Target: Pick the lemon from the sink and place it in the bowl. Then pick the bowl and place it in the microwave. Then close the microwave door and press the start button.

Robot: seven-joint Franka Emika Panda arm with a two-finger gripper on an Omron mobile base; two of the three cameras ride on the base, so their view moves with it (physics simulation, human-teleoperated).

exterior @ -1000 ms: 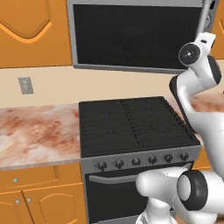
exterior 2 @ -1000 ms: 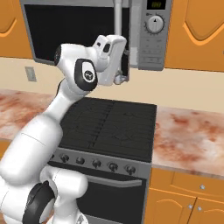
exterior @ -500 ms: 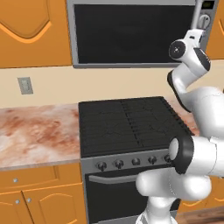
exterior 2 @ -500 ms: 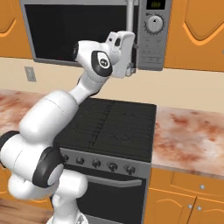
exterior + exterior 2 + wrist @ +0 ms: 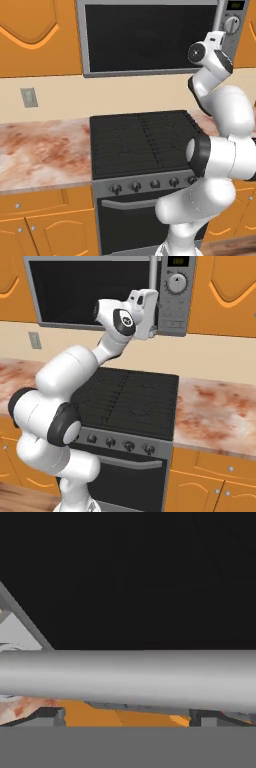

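Note:
The microwave (image 5: 150, 37) hangs above the stove, and its door (image 5: 90, 291) with the dark glass window stands closed. My gripper (image 5: 157, 317) is raised at the door's right edge, just below the vertical silver bar handle (image 5: 152, 273) and beside the control panel (image 5: 175, 288) with its round knob. The hand view is rolled, so the handle (image 5: 128, 673) runs as a thick grey bar straight across it, in front of the dark glass. Below the bar my gripper (image 5: 126, 716) is open, its fingertips (image 5: 52, 714) wide apart and holding nothing. The lemon, the sink and the bowl are out of view.
A black stove (image 5: 140, 142) with a row of knobs (image 5: 120, 443) stands directly under the microwave. Reddish marbled counter (image 5: 42, 150) runs on both sides of it. Orange cabinets (image 5: 40, 35) flank the microwave, and a wall outlet (image 5: 29, 97) sits at the left.
My arm has swung up and to the right, bringing the hand slightly along with the handle as the door swung toward closed.

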